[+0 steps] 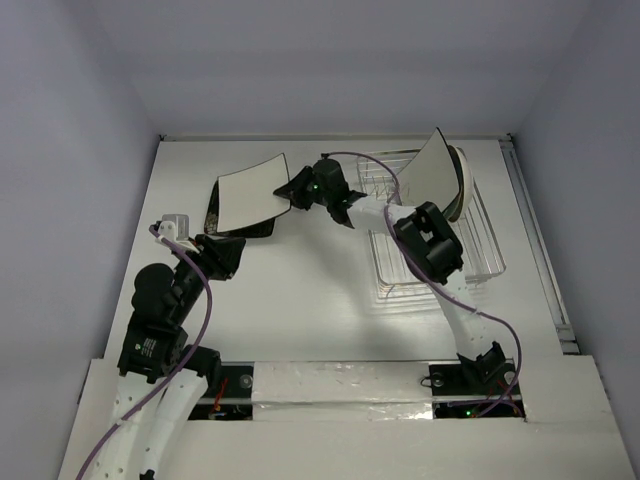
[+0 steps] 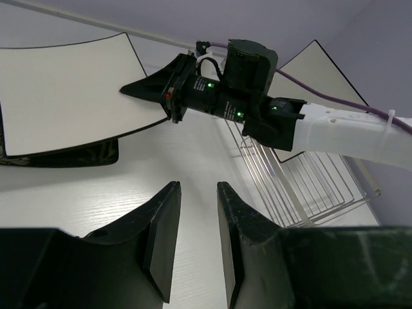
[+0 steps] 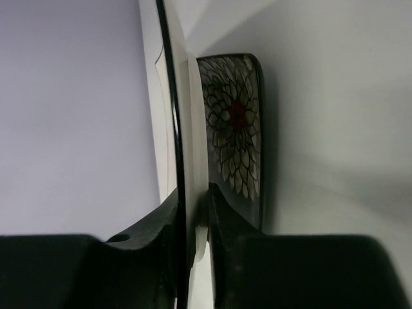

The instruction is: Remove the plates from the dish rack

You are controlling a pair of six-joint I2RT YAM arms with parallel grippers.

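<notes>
Desk (image 1: 300, 300): white, with both arm bases along its 6 o'clock edge.
Dish rack (image 1: 488, 245): wire basket sitting flat at about 2 o'clock on the desk.
Right arm (image 1: 430, 245): rises from its base at 5 o'clock, elbow bent over the rack's near-left corner, forearm stretched toward 10 o'clock.
Right gripper (image 1: 292, 190): closed on the 3 o'clock edge of the white square plate. The wrist view shows one finger on each face of the dark rim.
White square plate (image 1: 248, 192): clear of the rack at about 11 o'clock, held tilted above the desk.
Black floral plate (image 3: 237, 129): lies flat on the desk, partly under the held plate's 7 o'clock side. Whether the two touch cannot be told.
Rack contents: a pale dark-edged plate (image 1: 430, 165) stands on edge, leaning, at the rack's 12 o'clock end. A round plate (image 1: 460, 188) is just behind it.
Left arm (image 1: 160, 300): folded at 8 o'clock, forearm aimed toward 1 o'clock.
Left gripper (image 2: 198, 193): fingers narrowly parted with nothing between them, pointed at the right gripper and apart from both plates.
</notes>
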